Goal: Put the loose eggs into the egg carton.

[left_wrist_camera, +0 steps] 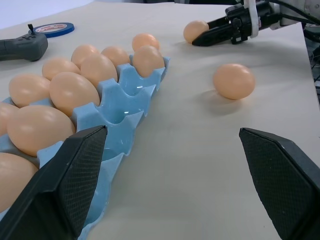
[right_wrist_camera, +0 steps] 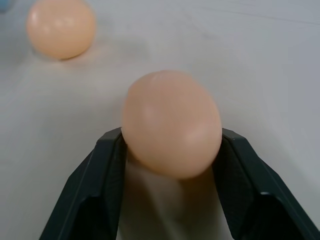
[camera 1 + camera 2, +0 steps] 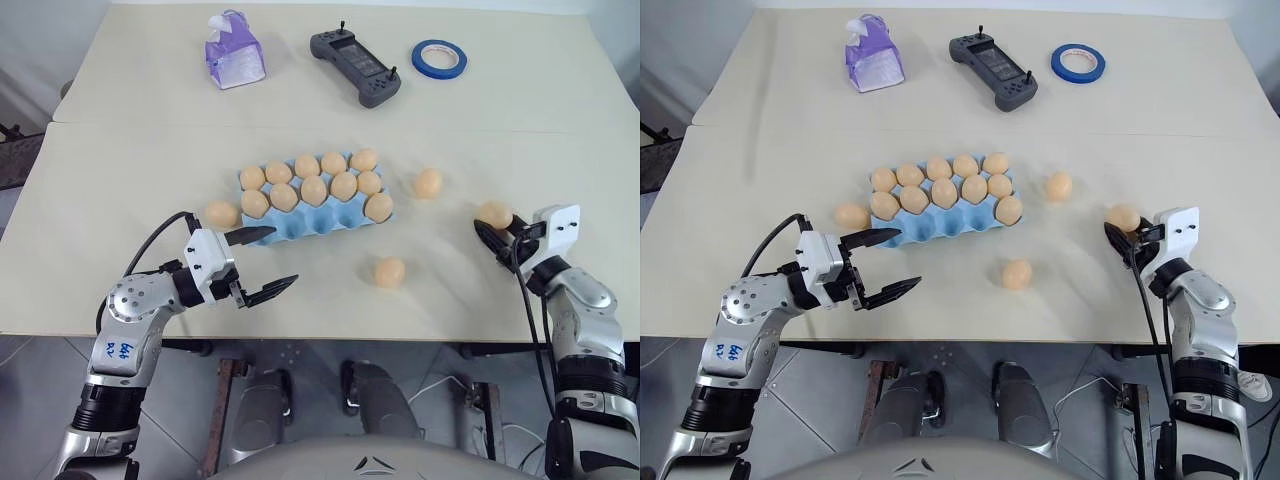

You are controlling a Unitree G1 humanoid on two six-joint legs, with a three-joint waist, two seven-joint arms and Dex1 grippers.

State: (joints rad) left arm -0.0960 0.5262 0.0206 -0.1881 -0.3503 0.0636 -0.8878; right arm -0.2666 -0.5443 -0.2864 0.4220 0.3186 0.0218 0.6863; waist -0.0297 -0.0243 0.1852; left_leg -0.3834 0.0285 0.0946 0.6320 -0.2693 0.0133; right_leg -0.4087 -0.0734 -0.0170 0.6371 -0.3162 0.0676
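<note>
Egg carton: your light blue egg carton (image 3: 318,205) sits mid-table; eggs fill its two far rows, the near row of cups lies bare but for one egg at its right end
Right gripper: your right gripper (image 2: 170,150) has both black fingers pressed against the sides of one loose egg (image 2: 171,122), well to the right of the carton, low at the table
Left gripper: your left gripper (image 3: 262,262) stands wide apart and holds nothing, just off the carton's near-left corner
Egg at left end: you have one egg (image 3: 221,214) lying just beside the carton's left end
Egg in front: another egg (image 3: 389,272) rests on the table near the carton's front right corner
Egg at right: a further egg (image 3: 428,182) lies just right of the carton
Beyond the carton: you can see a purple tissue pack (image 3: 235,51), a dark handheld controller (image 3: 355,67) and a roll of blue tape (image 3: 439,58) along the far side
</note>
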